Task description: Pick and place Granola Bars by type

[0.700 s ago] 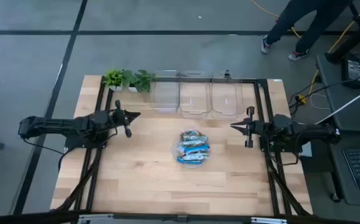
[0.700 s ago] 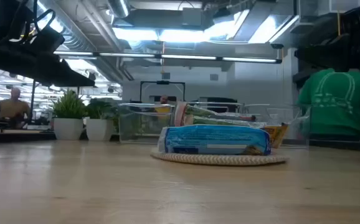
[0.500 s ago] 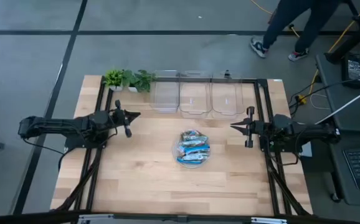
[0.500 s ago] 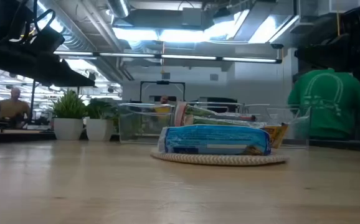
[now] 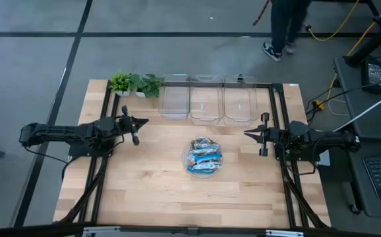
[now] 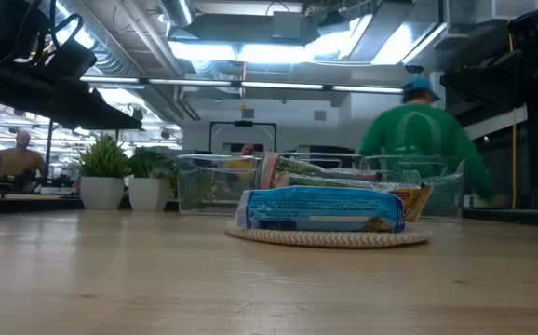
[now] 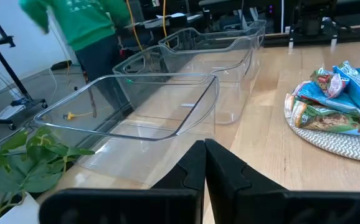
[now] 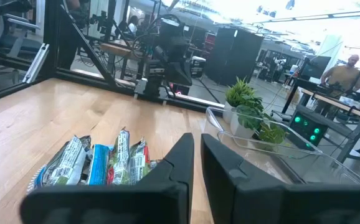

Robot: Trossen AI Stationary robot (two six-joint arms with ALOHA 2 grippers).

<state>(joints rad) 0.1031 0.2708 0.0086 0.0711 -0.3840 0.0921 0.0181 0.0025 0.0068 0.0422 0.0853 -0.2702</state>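
The granola bars [image 5: 204,158] lie heaped on a round plate at the table's middle, mostly blue wrappers with some green and red; they also show in the low view [image 6: 323,208], the left wrist view [image 7: 337,99] and the right wrist view [image 8: 102,163]. My left gripper [image 5: 144,121] hovers shut over the table's left side, pointing right, well left of the heap; its shut fingers show in its wrist view [image 7: 205,163]. My right gripper [image 5: 246,133] hovers shut to the right of the heap, pointing left, fingers together in its wrist view [image 8: 197,155].
Three clear plastic bins [image 5: 207,102] stand in a row along the far edge behind the plate [image 5: 186,162]. Small potted plants [image 5: 135,84] sit at the far left corner. A person in green [image 6: 423,144] moves beyond the far edge. Bare wood lies on the near side.
Neither arm nor the bars have moved. The person beyond the table's far edge has walked leftward across the background.
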